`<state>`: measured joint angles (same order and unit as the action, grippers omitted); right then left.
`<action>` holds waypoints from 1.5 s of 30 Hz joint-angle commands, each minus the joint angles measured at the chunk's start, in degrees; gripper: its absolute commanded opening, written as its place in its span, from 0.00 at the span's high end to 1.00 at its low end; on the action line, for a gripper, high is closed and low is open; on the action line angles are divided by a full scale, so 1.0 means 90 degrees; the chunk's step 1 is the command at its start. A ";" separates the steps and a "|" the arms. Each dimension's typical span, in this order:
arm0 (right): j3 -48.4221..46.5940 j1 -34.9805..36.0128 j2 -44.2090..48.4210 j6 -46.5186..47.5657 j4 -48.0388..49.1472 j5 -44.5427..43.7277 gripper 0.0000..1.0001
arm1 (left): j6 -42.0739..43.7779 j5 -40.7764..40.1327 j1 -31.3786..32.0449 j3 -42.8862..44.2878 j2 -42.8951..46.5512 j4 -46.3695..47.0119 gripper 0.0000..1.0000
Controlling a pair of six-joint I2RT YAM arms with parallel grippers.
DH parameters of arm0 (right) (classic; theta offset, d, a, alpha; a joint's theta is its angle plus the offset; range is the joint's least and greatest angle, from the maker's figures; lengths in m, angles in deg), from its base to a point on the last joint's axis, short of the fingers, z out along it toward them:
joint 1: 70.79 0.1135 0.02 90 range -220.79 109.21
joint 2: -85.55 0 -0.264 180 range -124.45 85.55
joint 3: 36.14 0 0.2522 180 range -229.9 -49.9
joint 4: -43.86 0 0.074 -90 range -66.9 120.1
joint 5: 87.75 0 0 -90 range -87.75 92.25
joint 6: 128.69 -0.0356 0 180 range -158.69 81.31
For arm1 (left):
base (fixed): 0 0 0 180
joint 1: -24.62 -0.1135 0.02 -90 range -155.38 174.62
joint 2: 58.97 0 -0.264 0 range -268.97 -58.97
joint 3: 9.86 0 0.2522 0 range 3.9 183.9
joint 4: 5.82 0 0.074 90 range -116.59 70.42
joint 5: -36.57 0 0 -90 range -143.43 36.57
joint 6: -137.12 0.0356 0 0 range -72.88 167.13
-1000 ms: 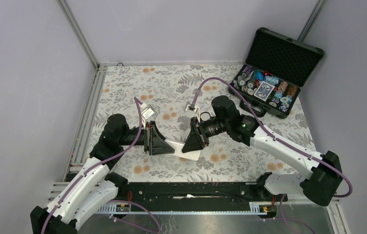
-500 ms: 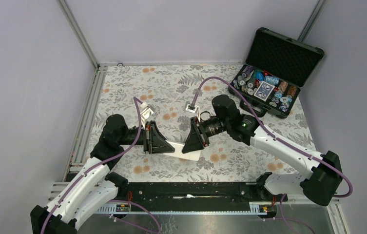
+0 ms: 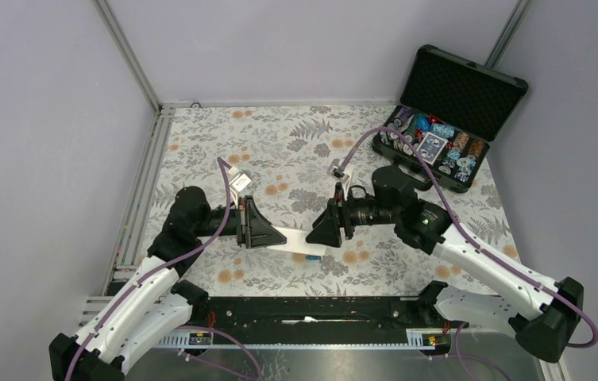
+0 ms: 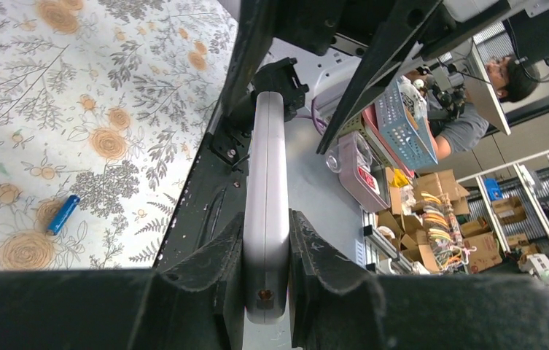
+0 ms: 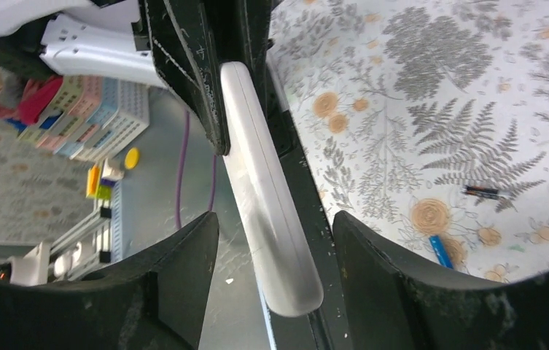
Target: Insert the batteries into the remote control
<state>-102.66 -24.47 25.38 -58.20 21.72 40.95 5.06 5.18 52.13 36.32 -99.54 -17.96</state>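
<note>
The white remote control (image 3: 291, 237) hangs between the two arms, well above the table near its front edge. My left gripper (image 3: 273, 234) is shut on one end of it; in the left wrist view both fingers (image 4: 216, 262) press on the remote (image 4: 266, 197), seen edge-on. My right gripper (image 3: 317, 235) is open at the other end. Its fingers (image 5: 395, 277) stand apart on either side of the remote (image 5: 264, 211) without touching it. A blue battery (image 3: 312, 257) (image 4: 63, 214) (image 5: 440, 251) lies on the floral cloth below. A slim dark battery (image 5: 480, 191) lies nearby.
An open black case (image 3: 470, 176) with poker chips and cards stands at the back right, its foam lid (image 3: 464, 79) raised. A black rail (image 3: 303, 305) runs along the near edge between the arm bases. Metal frame posts border the left side.
My right gripper has opened, let go of the remote and drawn back to the right. The left gripper stays where it was, still holding the remote.
</note>
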 commanded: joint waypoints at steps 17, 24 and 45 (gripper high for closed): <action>0.1289 -0.0042 0.1202 -0.1871 0.0444 -0.2151 0.39 | -0.0634 -0.1310 -0.0001 -0.0073 0.0136 0.0323 1.00; 0.1592 -0.0040 0.1404 -0.2211 0.1281 -0.2122 0.41 | -0.0687 -0.1306 0.0000 -0.0112 0.0120 0.0270 1.00; 0.1734 -0.0040 0.1335 -0.2544 0.1640 -0.2102 0.49 | -0.1039 -0.1043 -0.0009 -0.0176 0.0065 0.0666 1.00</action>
<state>-87.42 -24.62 37.62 -79.90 32.56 22.28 -2.89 -5.58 52.11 35.14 -99.19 -17.21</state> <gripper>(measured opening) 0.521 0.225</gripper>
